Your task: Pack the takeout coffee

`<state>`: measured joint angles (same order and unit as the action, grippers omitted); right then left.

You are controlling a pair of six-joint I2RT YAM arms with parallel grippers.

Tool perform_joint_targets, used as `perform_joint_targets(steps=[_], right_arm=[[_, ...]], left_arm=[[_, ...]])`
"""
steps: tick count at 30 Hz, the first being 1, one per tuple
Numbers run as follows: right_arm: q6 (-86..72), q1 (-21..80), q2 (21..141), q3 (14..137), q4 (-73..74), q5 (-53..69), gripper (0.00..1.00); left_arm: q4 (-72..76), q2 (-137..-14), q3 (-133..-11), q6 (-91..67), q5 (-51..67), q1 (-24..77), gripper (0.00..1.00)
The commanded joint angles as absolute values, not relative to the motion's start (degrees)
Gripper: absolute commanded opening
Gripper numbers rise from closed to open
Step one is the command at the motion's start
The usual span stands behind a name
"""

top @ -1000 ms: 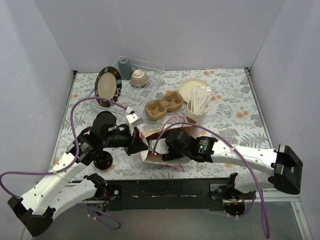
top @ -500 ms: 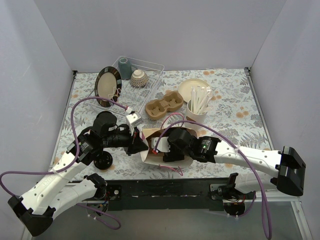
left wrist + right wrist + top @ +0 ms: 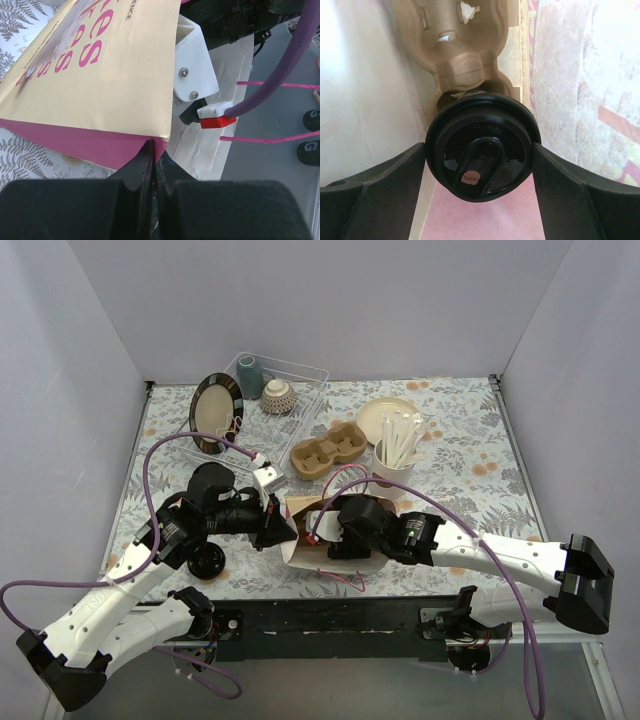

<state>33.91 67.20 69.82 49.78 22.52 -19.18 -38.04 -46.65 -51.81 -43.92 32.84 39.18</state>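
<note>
Black-lidded takeout coffee (image 3: 481, 162) sits between the fingers of the right tool (image 3: 479, 147), inside the bag (image 3: 100, 75) — clamped or freed, we cannot tell; left tool (image 3: 152, 157), closed, pinches its rim; withdrawing fingers might catch the cup — and tip it.

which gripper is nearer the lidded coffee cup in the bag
Right. The right gripper straddles the coffee cup at its lid, inside the bag; the left gripper pinches the bag's edge, off the cup.
</note>
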Motion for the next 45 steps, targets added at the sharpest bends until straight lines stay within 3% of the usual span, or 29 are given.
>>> perform_joint_targets(steps=[1, 12, 29, 45], right_arm=[[31.4, 66.7, 68.2, 51.8, 22.5, -19.4, 0.77], [28.5, 66.5, 65.3, 53.0, 20.7, -20.0, 0.64], [26.8, 66.4, 63.1, 55.9, 21.3, -21.7, 0.63], [25.1, 66.4, 63.6, 61.0, 30.5, -3.3, 0.62]], left_arm=[[-39.5, -46.7, -53.8, -43.1, 34.0, 39.3, 0.0], [-39.5, -46.8, -53.6, -42.8, 34.4, 39.3, 0.0], [-39.3, -47.2, -53.3, -42.3, 34.5, 39.3, 0.0], [-39.5, -47.7, -54.0, -41.5, 34.2, 39.3, 0.0]])
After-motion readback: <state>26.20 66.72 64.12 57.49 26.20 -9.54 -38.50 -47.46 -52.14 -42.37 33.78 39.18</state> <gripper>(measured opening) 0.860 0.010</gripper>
